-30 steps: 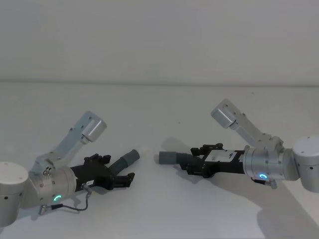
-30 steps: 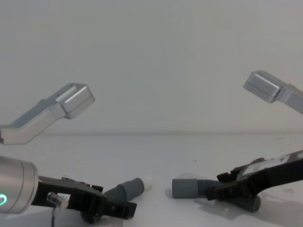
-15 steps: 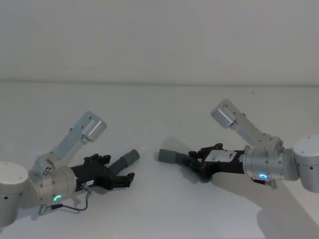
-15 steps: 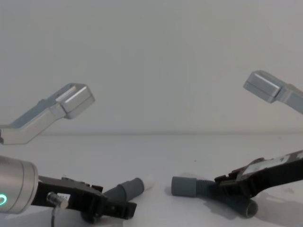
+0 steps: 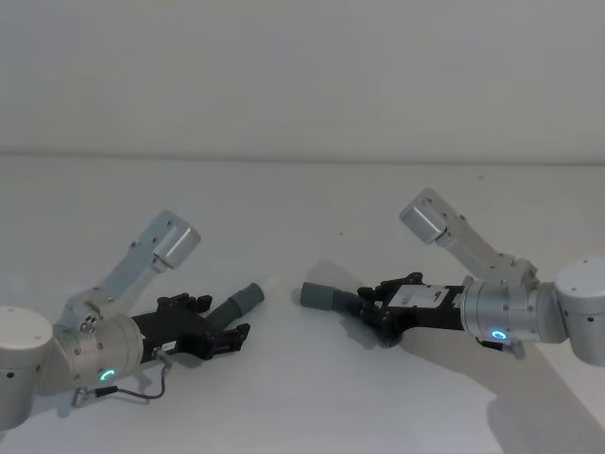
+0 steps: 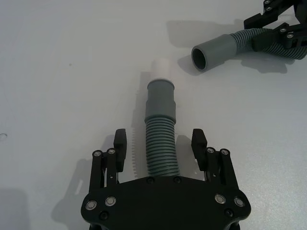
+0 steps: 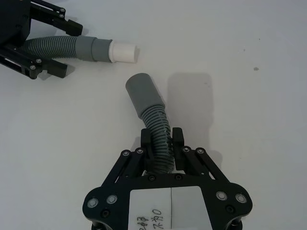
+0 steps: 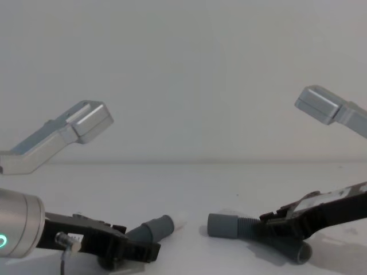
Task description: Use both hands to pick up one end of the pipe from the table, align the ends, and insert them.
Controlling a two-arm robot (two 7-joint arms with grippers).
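Note:
Two dark-grey corrugated pieces of the pipe lie on the white table [image 5: 302,218]. The left piece [image 5: 242,301] [image 6: 160,129] ends in a grey cuff with a white tip [image 6: 160,68]. My left gripper [image 5: 219,320] [image 6: 159,141] is open and straddles its ribbed part, with a gap on each side. The right piece [image 5: 321,297] [image 7: 144,98] has an open grey cuff [image 8: 223,225] facing the white tip, a short gap apart. My right gripper [image 5: 373,307] [image 7: 162,139] is shut on its ribbed part, low over the table.
Both silver forearms rise behind the grippers, the left one [image 8: 74,129] and the right one [image 8: 327,106]. A thin cable [image 5: 156,383] loops under the left wrist. White table surface stretches between and beyond the two cuffs.
My right gripper's fingers have shut on the ribbed part of the right piece. The left gripper's fingers have drawn in closer to its piece, still apart from it.

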